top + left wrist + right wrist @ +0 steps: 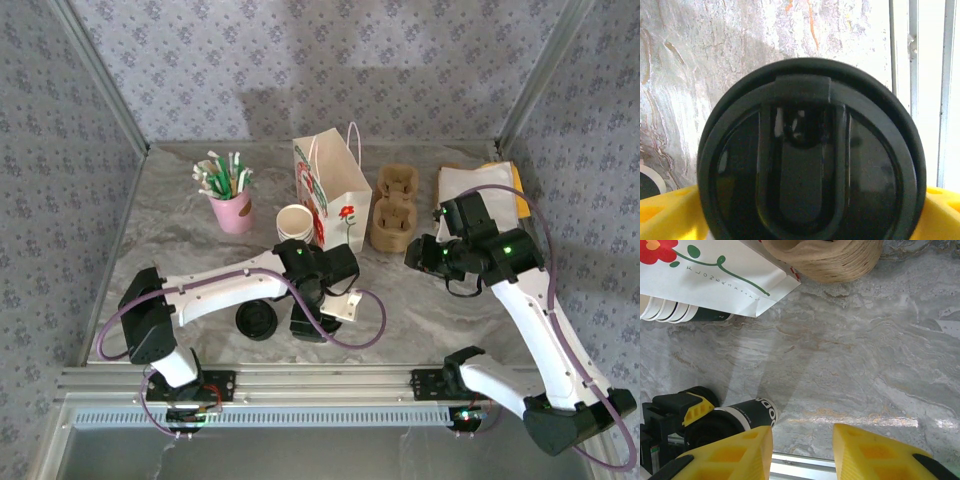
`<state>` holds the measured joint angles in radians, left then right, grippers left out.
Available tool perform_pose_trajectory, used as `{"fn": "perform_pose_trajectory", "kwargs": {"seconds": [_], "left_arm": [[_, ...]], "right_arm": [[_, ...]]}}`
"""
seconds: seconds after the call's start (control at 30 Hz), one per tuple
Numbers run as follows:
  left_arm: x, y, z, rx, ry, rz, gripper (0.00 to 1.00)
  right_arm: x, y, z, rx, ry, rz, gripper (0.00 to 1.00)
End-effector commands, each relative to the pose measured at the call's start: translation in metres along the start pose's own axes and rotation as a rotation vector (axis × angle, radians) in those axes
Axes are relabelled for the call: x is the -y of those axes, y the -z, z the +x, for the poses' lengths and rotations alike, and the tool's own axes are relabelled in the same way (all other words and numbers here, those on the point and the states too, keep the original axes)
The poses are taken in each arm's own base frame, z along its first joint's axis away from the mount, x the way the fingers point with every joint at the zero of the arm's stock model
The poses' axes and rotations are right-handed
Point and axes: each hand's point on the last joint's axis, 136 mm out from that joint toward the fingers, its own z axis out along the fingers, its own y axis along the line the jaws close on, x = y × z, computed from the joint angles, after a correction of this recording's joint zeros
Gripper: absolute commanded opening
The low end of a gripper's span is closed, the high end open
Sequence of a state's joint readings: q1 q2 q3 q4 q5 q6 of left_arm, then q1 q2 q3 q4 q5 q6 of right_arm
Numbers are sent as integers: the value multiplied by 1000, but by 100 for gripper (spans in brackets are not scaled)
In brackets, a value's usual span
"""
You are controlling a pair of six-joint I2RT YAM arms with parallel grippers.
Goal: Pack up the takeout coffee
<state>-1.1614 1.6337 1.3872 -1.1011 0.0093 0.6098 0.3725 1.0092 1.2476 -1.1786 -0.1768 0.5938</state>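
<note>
Upright, the takeout coffee (pixel 810 160) stands between spread left fingers (pixel 665 212), paper bag (pixel 335 195) behind; right fingers (pixel 880 455) parted, empty.

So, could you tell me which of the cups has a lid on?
The takeout coffee by the left pincer: it has a round black lid, whereas the stack of cream cups is open-topped and the pink cup holds straws.

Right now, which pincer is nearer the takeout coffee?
Left. The left pincer sits right at the takeout coffee, yellow fingers flanking its black lid. The right pincer hangs well off to the right, over the tabletop near the cardboard carrier.
</note>
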Motion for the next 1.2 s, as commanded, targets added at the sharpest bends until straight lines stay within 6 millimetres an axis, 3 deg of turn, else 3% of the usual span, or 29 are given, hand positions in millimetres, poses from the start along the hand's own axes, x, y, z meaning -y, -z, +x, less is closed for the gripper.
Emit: {"fn": "perform_pose_trajectory", "kwargs": {"seconds": [0.0,0.33,0.57,0.7,0.8,0.93,1.07,1.17], "left_arm": [[3,1,2,-26,-31,13,94],[-1,7,0,-11,-36,-14,94],[7,24,3,40,-48,-21,99],[6,37,7,73,-28,-57,100],[-6,60,10,152,51,-124,100],[-43,119,19,359,258,-298,100],[-73,178,43,519,463,-522,100],[-81,203,64,563,652,-595,100]], "right_arm": [[1,2,3,-5,11,-7,38],[0,2,3,-11,15,-12,39],[-3,6,2,-22,58,-13,54],[-7,8,-1,-26,77,-18,56],[-17,11,-5,-24,116,-59,58],[-36,12,-2,-60,216,-126,58],[-54,10,6,-103,348,-137,58],[-68,2,17,-147,489,-87,58]]}}
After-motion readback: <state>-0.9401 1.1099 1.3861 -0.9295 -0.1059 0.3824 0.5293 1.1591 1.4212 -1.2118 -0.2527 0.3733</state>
